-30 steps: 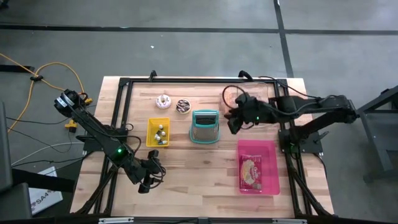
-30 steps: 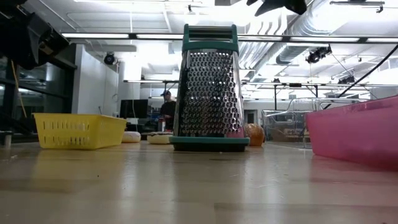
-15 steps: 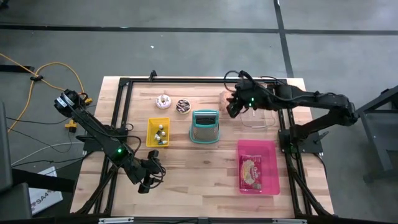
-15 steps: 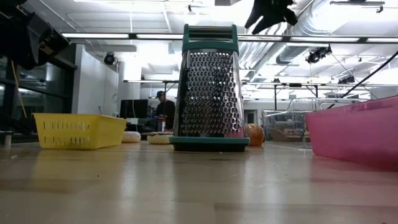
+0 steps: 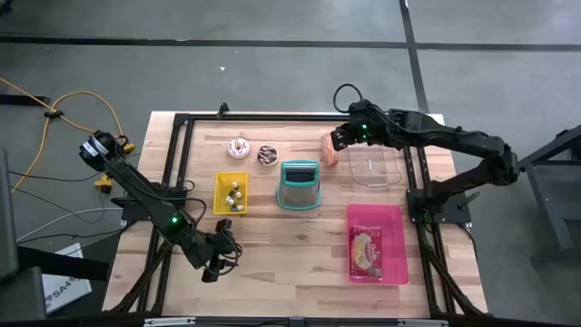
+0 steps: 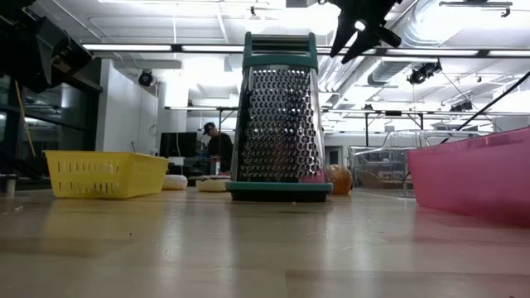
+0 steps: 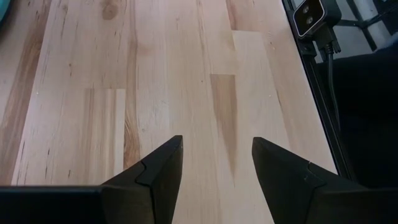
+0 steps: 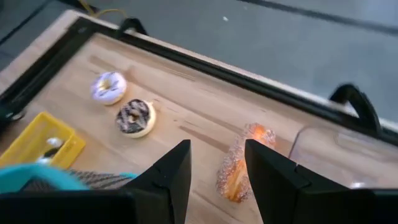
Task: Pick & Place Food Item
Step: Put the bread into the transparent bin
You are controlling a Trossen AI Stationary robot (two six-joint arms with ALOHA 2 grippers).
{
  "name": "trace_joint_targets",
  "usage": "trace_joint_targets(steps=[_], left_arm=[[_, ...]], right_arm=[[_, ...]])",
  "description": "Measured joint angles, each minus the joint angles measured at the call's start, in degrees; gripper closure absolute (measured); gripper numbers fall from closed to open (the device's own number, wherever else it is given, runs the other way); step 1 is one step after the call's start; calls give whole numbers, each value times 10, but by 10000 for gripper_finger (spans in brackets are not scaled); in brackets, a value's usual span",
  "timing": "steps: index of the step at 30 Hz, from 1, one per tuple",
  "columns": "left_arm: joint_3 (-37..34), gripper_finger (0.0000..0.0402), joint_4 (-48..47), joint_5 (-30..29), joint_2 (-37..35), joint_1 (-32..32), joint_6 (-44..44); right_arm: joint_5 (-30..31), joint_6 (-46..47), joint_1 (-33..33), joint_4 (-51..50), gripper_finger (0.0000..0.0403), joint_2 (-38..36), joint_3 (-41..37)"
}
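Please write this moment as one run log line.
right gripper: open, empty, above croissant | left gripper: open, idle over bare table

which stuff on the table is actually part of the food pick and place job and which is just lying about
Likely part of the job:
- pastry, with the right pincer open above it
- clear container beside it, maybe the target
- pink bin, also a possible target

Just lying about, it seems:
- grater
- yellow basket
- two donuts
- left pincer, open over bare wood
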Motion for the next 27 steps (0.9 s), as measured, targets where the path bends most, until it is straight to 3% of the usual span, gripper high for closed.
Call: trace_joint_targets(steps=[10,18,23,27], left_arm=[[0,213,0,0,0,0,0],[0,213,0,0,0,0,0],[0,213,0,0,0,0,0],[0,213,0,0,0,0,0]], right_arm=[[2,-4,-30,-22,264,62,0],[70,11,-39,-3,260,87,0],[76,10,-45,-1,233,87,0],[78,10,-48,-1,187,87,0]])
